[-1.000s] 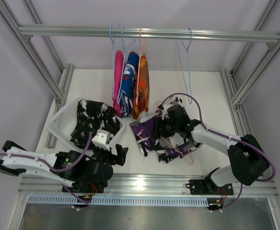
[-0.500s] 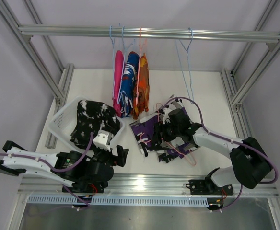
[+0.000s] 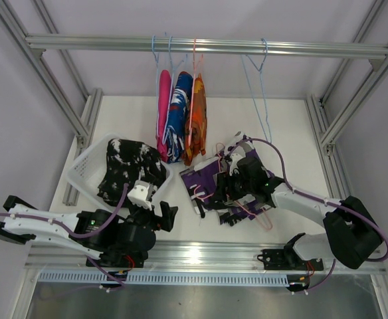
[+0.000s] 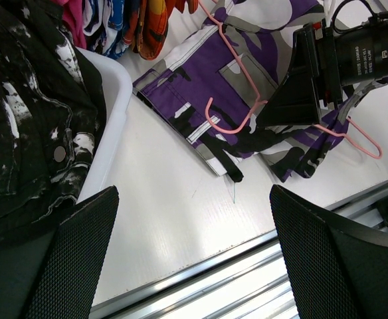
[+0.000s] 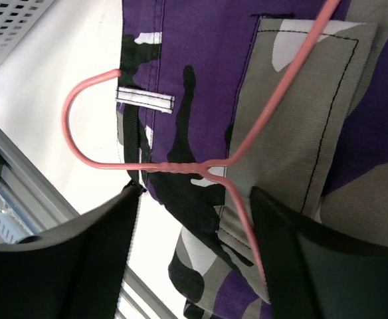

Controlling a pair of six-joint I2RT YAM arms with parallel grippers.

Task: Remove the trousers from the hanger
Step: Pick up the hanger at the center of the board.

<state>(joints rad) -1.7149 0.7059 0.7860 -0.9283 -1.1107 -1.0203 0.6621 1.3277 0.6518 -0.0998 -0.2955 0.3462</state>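
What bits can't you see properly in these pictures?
- Top view: the right gripper covers the middle of the purple camouflage trousers.
- Right wrist view: the pink hanger runs off the top edge and beside the right gripper's finger; touching is unclear.
- Left wrist view: the black speckled trousers are cut off by the left edge and the left gripper's finger.
- Top view: the three hanging trousers show edge-on only.

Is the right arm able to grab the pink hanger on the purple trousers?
Probably yes. The right gripper hovers right over the pink hanger, its open jaws either side of the twisted neck, and nothing covers it.
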